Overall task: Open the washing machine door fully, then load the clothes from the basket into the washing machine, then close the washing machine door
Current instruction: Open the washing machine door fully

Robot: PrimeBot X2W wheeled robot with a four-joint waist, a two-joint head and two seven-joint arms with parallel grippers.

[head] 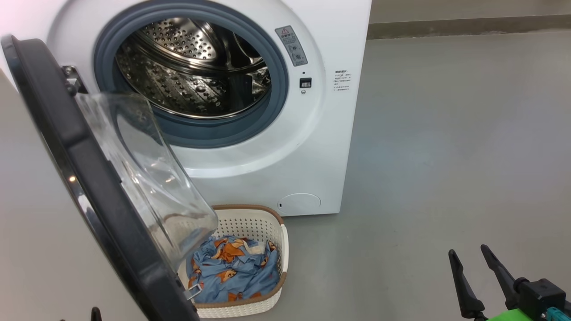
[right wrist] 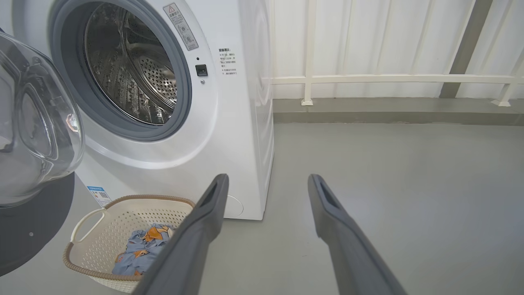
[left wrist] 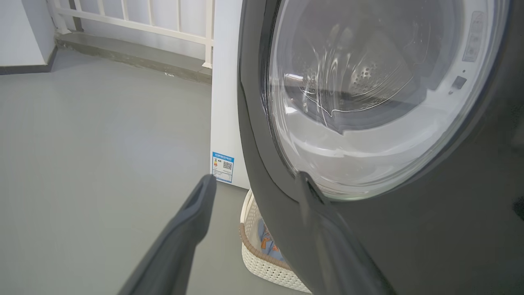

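1. The left gripper (left wrist: 257, 179) stands with its two fingers spread wide and nothing between them. It is on the outer side of the washing machine door (left wrist: 409, 246). One finger crosses the door's black rim in the left wrist view; whether it touches the rim cannot be told.
2. The right gripper (right wrist: 268, 179) is also spread wide and empty. It hangs over bare grey floor (right wrist: 409, 196), out in front of the washing machine (right wrist: 229, 135) and off its right front corner, well apart from it.
3. The washing machine door (head: 67, 133) stands swung out from the hinge on the machine's left side, with the clear glass bowl bulging toward the machine.
4. The mouth of the washing machine (head: 312, 147) is uncovered, showing the grey gasket (head: 209, 136) and the perforated steel drum (head: 192, 76).
5. The basket (head: 250, 223) sits on the floor just in front of the machine's base, below the mouth and partly under the door's glass.
6. The clothes (head: 232, 272) lie crumpled in the bottom of the basket.
7. A white railing (right wrist: 389, 78) runs along the wall behind the machine.
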